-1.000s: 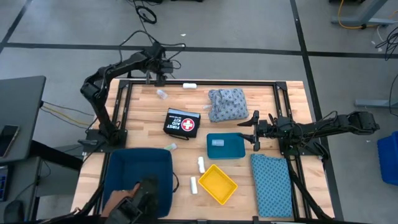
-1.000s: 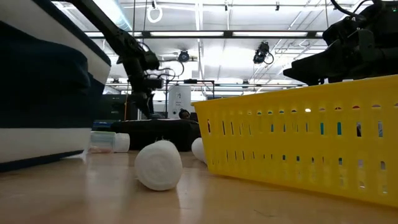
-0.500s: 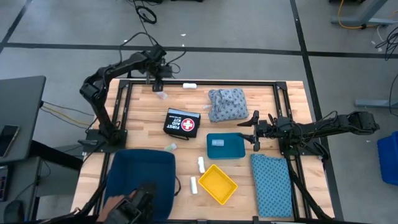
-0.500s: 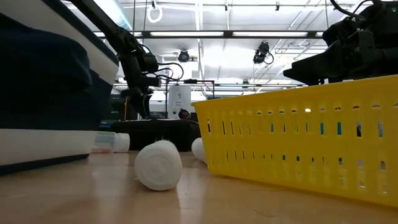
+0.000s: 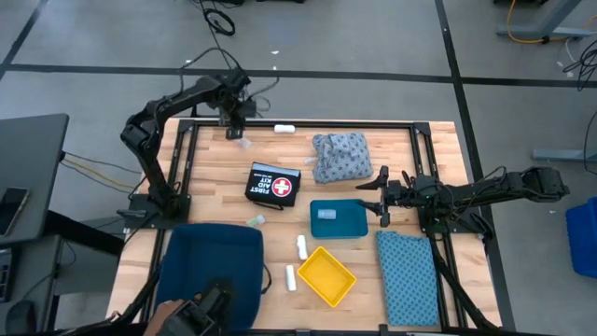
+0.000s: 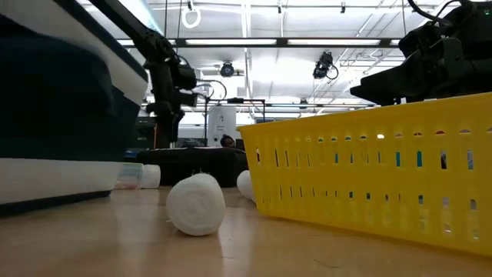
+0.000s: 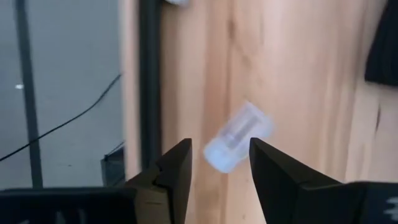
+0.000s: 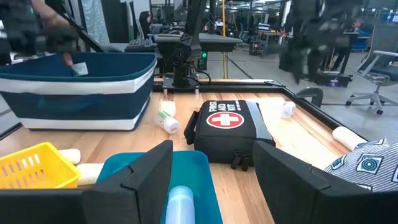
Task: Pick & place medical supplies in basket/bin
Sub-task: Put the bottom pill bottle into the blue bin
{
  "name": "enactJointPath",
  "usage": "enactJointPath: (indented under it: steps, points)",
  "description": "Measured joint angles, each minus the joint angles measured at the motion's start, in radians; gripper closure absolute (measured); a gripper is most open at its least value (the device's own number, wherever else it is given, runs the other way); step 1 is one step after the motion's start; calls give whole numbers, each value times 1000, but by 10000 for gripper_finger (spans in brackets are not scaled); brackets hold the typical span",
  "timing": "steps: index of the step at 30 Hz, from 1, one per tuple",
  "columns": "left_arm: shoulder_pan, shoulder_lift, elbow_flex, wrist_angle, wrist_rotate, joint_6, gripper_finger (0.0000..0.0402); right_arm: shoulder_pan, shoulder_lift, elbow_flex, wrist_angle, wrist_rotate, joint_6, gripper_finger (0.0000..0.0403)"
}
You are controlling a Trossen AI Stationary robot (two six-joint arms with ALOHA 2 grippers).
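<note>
Left gripper [image 7: 217, 165] has slid a bit further toward 12 o'clock since half a second ago, claw partly open right over the vial [image 7: 238, 135] at the table's far edge. Right gripper [image 5: 381, 198] hasn't budged, also partly open, over the teal box [image 5: 338, 219].

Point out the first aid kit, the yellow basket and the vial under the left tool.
first aid kit [image 5: 273, 184], high view, black top.
yellow basket [image 5: 326, 275], high view, its floor.
vial [image 7: 237, 137], left wrist view, clear body.

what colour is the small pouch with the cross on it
Black, with a white cross on a red circle: the first aid kit, clearest in the right wrist view.
</note>
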Motion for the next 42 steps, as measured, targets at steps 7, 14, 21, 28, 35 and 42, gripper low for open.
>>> enactJointPath:
  steps: [7,14,21,28,35,42]
  points:
    - [-6,-3,166,-47,191,-364,255,0,0,0,-17,0,0,170]
    - [-103,-3,130,-104,93,-763,255,0,0,0,-25,0,0,170]
    - [-171,3,56,-121,-129,-1043,255,0,0,0,-35,0,7,170]
    - [-185,-5,56,-60,-218,-1227,244,0,0,0,-35,0,21,170]
    - [-219,-6,73,2,-75,-1439,240,0,0,0,-47,0,23,170]
    - [-311,-6,73,4,23,-1130,245,0,0,0,-89,12,31,170]
